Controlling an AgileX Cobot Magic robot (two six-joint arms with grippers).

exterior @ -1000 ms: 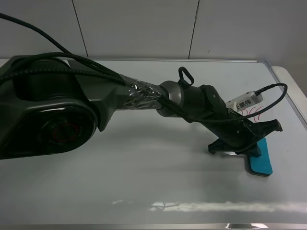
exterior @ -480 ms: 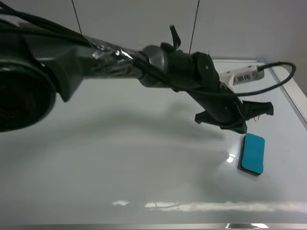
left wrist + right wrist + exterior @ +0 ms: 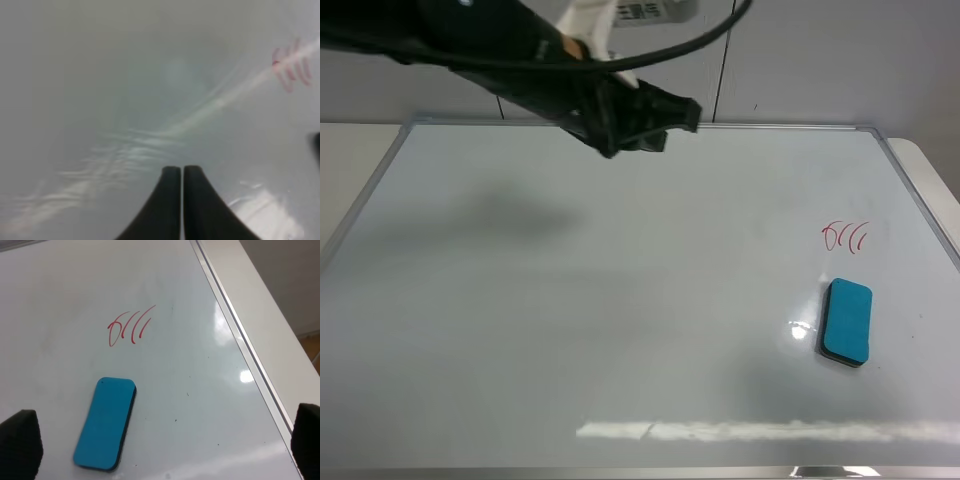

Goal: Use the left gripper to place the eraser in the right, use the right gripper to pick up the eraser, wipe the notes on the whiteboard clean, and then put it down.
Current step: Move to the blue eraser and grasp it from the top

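Since the eraser (image 3: 847, 321) looks like a light, rigid plastic block on a thin felt base, it should lift easily, though its smooth teal top may slip. Pinching across its long sides seems safest. It lies flat on the whiteboard (image 3: 620, 300) near the right edge, just on the near side of the red notes (image 3: 844, 237). The left end effector (image 3: 672, 113) hangs by the far edge, well apart from it, fingers pressed together, empty. The right end effector (image 3: 164, 440) looks down on the eraser, spread wide, holding nothing.
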